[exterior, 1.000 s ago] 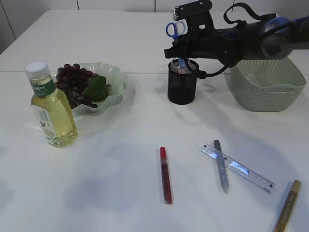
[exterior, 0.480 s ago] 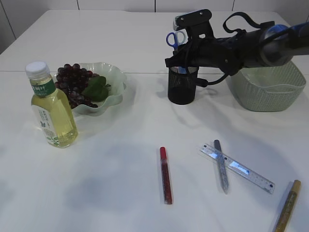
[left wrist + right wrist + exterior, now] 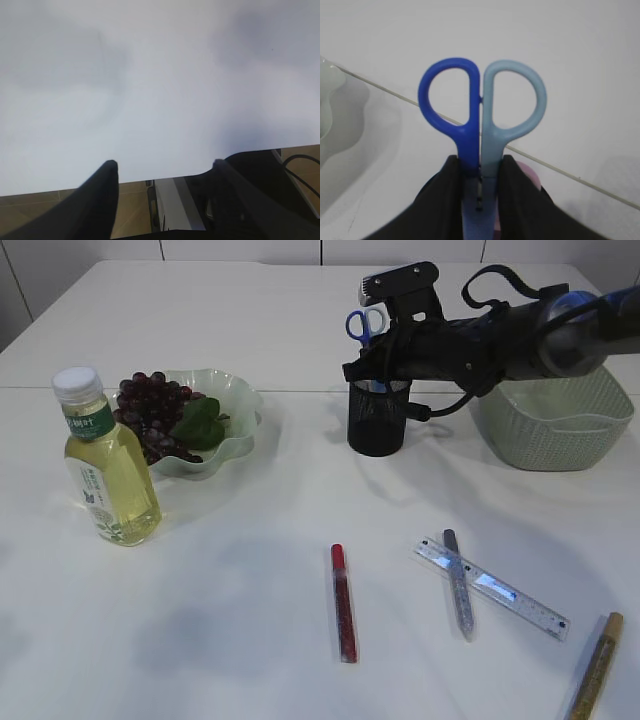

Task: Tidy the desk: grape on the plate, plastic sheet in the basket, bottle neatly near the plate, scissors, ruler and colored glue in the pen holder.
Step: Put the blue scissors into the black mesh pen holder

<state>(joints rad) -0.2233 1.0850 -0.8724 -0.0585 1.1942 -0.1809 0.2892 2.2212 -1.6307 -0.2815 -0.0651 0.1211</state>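
My right gripper (image 3: 377, 358) is shut on the blue-handled scissors (image 3: 364, 322) and holds them upright, blades down inside the black mesh pen holder (image 3: 377, 418). In the right wrist view the scissors (image 3: 481, 116) are pinched between the jaws (image 3: 480, 167). Dark grapes (image 3: 150, 412) lie on the pale green plate (image 3: 238, 400). The yellow-filled bottle (image 3: 108, 465) stands in front of the plate. A red glue stick (image 3: 343, 602), a grey glue stick (image 3: 457, 582), a clear ruler (image 3: 492, 587) and a gold glue stick (image 3: 594, 668) lie on the table. My left gripper (image 3: 164, 167) is open and empty.
A pale green basket (image 3: 556, 418) stands at the right behind the arm. The plastic sheet is not visible. The left wrist view shows only white table surface (image 3: 150, 75) and its edge.
My right gripper has lowered the scissors a little, so their blades sit deeper in the pen holder. Nothing else on the table has moved.
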